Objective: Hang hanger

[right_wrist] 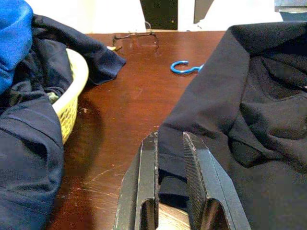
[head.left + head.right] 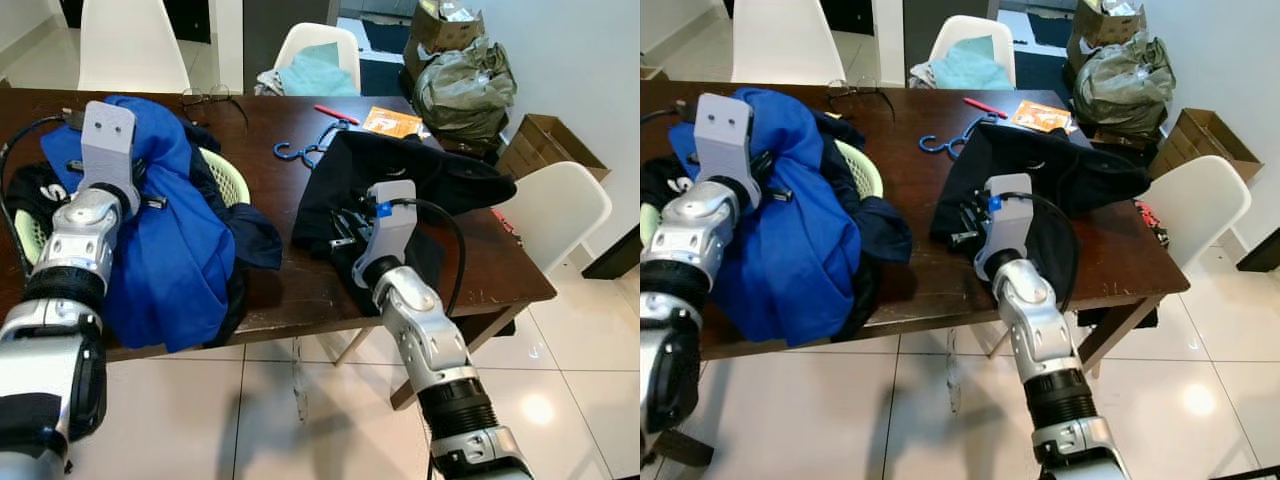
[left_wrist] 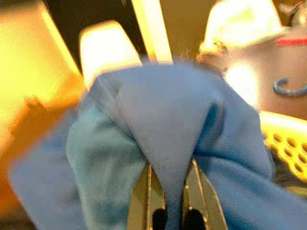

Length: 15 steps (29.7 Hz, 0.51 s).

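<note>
Right tool (image 1: 170,182) pinches the near hem of the black garment (image 2: 420,190) at centre frame, likely to fit it onto the blue hanger (image 2: 305,148) lying upper centre on the worktop (image 2: 270,180). Left tool (image 3: 170,191) clamps blue cloth (image 2: 170,220) at left.

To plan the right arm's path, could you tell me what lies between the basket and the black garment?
Bare brown table separates the basket from the black garment, seen in the right wrist view.
</note>
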### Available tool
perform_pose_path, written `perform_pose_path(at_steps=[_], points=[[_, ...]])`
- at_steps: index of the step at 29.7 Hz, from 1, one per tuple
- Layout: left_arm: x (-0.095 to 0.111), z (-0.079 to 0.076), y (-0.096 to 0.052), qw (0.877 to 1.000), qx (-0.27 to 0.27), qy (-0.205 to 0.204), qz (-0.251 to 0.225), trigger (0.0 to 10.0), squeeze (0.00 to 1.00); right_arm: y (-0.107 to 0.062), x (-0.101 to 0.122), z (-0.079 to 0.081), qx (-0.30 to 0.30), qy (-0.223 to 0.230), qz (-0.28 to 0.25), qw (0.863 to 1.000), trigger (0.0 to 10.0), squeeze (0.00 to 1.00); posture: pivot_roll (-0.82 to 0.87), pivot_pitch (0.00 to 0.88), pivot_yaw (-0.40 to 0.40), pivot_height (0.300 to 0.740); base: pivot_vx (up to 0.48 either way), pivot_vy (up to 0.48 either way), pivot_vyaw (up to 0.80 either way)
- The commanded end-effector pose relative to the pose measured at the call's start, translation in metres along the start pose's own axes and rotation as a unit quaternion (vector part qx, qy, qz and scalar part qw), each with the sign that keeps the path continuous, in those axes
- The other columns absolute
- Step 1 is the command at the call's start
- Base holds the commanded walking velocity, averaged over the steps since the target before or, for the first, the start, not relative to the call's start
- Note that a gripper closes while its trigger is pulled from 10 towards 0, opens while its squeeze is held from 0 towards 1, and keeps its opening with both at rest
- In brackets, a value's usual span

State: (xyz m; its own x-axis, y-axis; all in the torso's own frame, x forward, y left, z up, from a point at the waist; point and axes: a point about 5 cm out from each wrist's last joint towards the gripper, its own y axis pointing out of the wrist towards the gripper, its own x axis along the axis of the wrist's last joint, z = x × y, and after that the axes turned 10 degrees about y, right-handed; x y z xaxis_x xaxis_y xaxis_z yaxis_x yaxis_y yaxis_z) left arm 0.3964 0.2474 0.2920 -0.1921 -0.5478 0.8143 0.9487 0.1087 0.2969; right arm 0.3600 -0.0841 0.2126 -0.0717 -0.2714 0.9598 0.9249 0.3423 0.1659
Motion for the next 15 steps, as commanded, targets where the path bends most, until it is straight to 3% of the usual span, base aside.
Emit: perform_pose_path(at_steps=[1, 3, 5, 8, 9, 11, 12, 13, 14, 15], points=[[0.008, -0.002, 0.000, 1.000, 0.004, 0.015, -0.020, 0.0, 0.00, -0.004, -0.004, -0.003, -0.006, 0.005, 0.003, 1.000, 10.0, 0.00, 0.06, 0.186, -0.104, 0.740, 0.000, 0.000, 0.00], [0.023, -0.007, -0.006, 0.998, 0.015, 0.015, -0.052, 0.0, 0.00, -0.004, -0.006, -0.002, -0.006, 0.007, 0.002, 1.000, 10.0, 0.00, 0.07, 0.178, -0.097, 0.740, 0.000, 0.000, 0.00], [0.023, -0.007, -0.006, 0.998, 0.015, 0.015, -0.052, 0.0, 0.00, -0.004, -0.006, -0.002, -0.006, 0.007, 0.002, 1.000, 10.0, 0.00, 0.07, 0.178, -0.097, 0.740, 0.000, 0.000, 0.00], [0.069, -0.021, -0.029, 0.988, 0.034, 0.011, -0.147, 0.0, 0.00, -0.007, -0.009, 0.002, -0.008, 0.014, 0.001, 1.000, 10.0, 0.00, 0.07, 0.167, -0.082, 0.740, 0.000, 0.000, 0.00], [0.069, -0.021, -0.029, 0.988, 0.034, 0.011, -0.147, 0.0, 0.00, -0.007, -0.009, 0.002, -0.008, 0.014, 0.001, 1.000, 10.0, 0.00, 0.07, 0.167, -0.082, 0.740, 0.000, 0.000, 0.00], [0.108, -0.031, -0.045, 0.965, 0.007, -0.037, -0.259, 0.0, 0.00, -0.008, -0.011, 0.002, -0.012, 0.018, -0.001, 1.000, 10.0, 0.00, 0.08, 0.158, -0.074, 0.740, 0.000, 0.000, 0.00], [0.108, -0.031, -0.045, 0.965, 0.007, -0.037, -0.259, 0.0, 0.00, -0.008, -0.011, 0.002, -0.012, 0.018, -0.001, 1.000, 10.0, 0.00, 0.08, 0.158, -0.074, 0.740, 0.000, 0.000, 0.00], [0.143, -0.038, -0.070, 0.922, -0.003, -0.008, -0.388, 0.0, 0.00, -0.009, -0.009, 0.000, -0.020, 0.021, -0.009, 1.000, 10.0, 0.00, 0.08, 0.144, -0.061, 0.740, 0.000, 0.000, 0.00], [0.149, -0.041, -0.076, 0.910, 0.001, 0.014, -0.413, 0.0, 0.00, -0.009, -0.008, -0.002, -0.024, 0.021, -0.012, 0.999, 10.0, 0.00, 0.08, 0.142, -0.059, 0.740, 0.000, 0.000, 0.00], [0.149, -0.041, -0.076, 0.910, 0.001, 0.014, -0.413, 0.0, 0.00, -0.009, -0.008, -0.002, -0.024, 0.021, -0.012, 0.999, 10.0, 0.00, 0.08, 0.142, -0.059, 0.740, 0.000, 0.000, 0.00]])
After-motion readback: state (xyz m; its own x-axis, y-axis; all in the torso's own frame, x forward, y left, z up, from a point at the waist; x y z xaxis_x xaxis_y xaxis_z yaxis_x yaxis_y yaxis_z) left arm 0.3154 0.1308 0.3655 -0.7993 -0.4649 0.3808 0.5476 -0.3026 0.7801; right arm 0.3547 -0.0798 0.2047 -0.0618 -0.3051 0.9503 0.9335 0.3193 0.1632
